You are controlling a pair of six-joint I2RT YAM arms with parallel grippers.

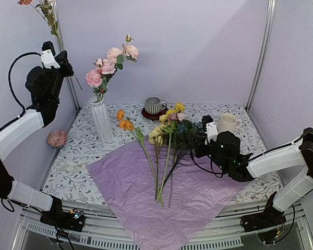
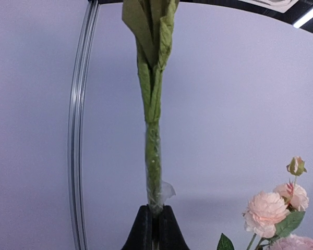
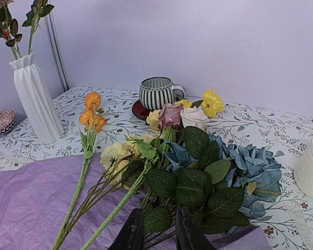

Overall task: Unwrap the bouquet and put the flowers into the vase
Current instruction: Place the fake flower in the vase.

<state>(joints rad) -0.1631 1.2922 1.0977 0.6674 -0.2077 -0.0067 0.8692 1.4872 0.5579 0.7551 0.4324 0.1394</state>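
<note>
**One Stem Aloft, the Rest on the Paper**

At the far left, the left fingers (image 2: pixel 142 232) were held high above the worktop (image 1: pixel 88 156), clenched on the plastic-sleeved foot of a single flower stem (image 2: pixel 153 151) that rose straight up past the top of the wrist view. Below them a small pink bowl (image 1: pixel 57 138) sat at the worktop's left edge. Just to its right stood the vase (image 1: pixel 102 122), upright, with pink roses (image 1: pixel 107 66) in it.

The lilac paper (image 1: pixel 198 198) lay unfolded and flat, one corner hanging over the near edge. The flowers (image 1: pixel 164 138) lay across it in a loose fan, heads toward the back wall, with the orange blooms (image 1: pixel 125 123) leftmost. Behind them was a striped mug (image 1: pixel 154 105) on a red saucer (image 1: pixel 146 113).

To the right, the right fingers (image 3: pixel 131 234) were part open and empty near the dark-leaved stems of the blue roses (image 3: pixel 250 166), low over the paper. A cream mug (image 1: pixel 228 122) stood behind.
</note>
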